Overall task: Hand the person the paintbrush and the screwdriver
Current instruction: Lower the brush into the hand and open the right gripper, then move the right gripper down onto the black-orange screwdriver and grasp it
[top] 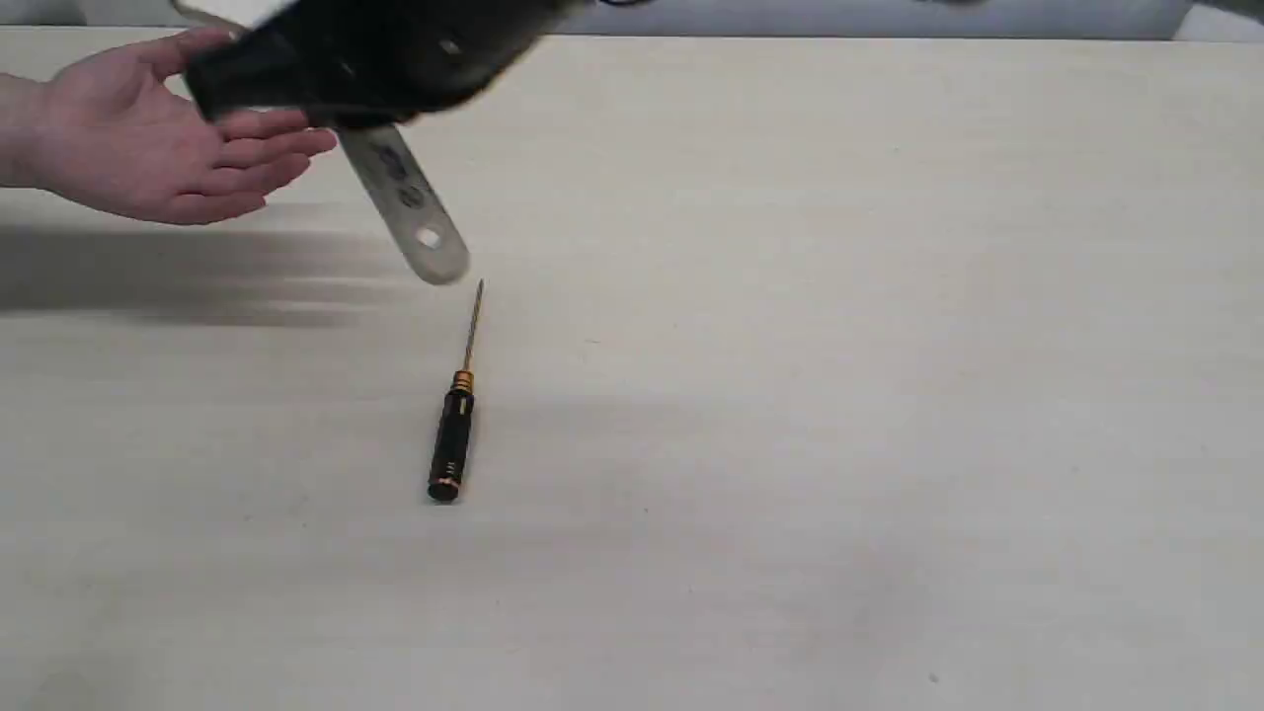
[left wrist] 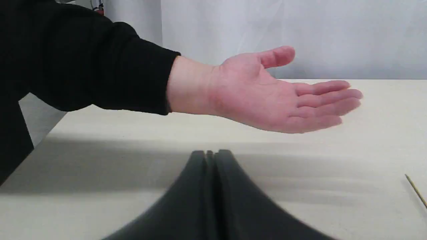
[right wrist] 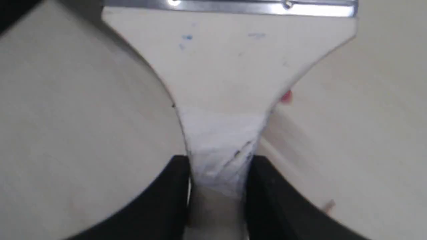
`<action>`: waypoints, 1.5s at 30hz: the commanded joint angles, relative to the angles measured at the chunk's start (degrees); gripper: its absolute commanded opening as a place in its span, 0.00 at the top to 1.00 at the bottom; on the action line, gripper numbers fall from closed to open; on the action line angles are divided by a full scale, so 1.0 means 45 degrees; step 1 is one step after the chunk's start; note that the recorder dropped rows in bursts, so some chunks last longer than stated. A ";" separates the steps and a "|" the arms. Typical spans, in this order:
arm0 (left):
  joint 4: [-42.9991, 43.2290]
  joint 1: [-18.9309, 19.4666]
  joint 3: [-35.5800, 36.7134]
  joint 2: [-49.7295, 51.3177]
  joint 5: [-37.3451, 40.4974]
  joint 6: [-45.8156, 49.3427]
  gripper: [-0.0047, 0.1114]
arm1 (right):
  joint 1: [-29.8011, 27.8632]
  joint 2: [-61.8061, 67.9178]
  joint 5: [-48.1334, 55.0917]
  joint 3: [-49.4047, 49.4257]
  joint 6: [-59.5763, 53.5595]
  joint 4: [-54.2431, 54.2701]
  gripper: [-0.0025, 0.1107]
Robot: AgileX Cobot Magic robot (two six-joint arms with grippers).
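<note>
My right gripper reaches across to the far left, shut on the paintbrush. The brush's wooden handle with the hole slants down from it, above the table. In the right wrist view the fingers clamp the narrow neck of the paintbrush below its silver ferrule. The person's open hand waits palm up just left of the gripper. The black screwdriver lies on the table nearer the front, shaft pointing away. My left gripper is shut and empty, low before the hand.
The pale table spreads wide to the right and front. A black sleeve covers the person's forearm at the table's left edge. The screwdriver's tip shows at the side of the left wrist view.
</note>
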 commanded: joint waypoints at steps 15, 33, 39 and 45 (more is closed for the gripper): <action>-0.0012 -0.0071 0.0026 -0.0032 -0.0158 -0.0026 0.96 | 0.0124 0.4393 0.0662 -0.4212 -0.2511 0.1936 0.52; -0.0012 -0.0071 0.0026 -0.0032 -0.0158 -0.0026 0.96 | -0.0094 0.0393 0.7134 -0.4212 0.0640 -0.2729 0.52; -0.0043 -0.0071 0.0026 -0.0032 -0.0116 -0.0026 0.96 | -0.0013 0.0704 0.7134 -0.3499 0.0964 -0.2057 0.52; -0.0043 -0.0071 0.0026 -0.0032 -0.0116 -0.0026 0.96 | -0.0013 0.1764 0.7134 -0.2931 0.0964 -0.1780 0.52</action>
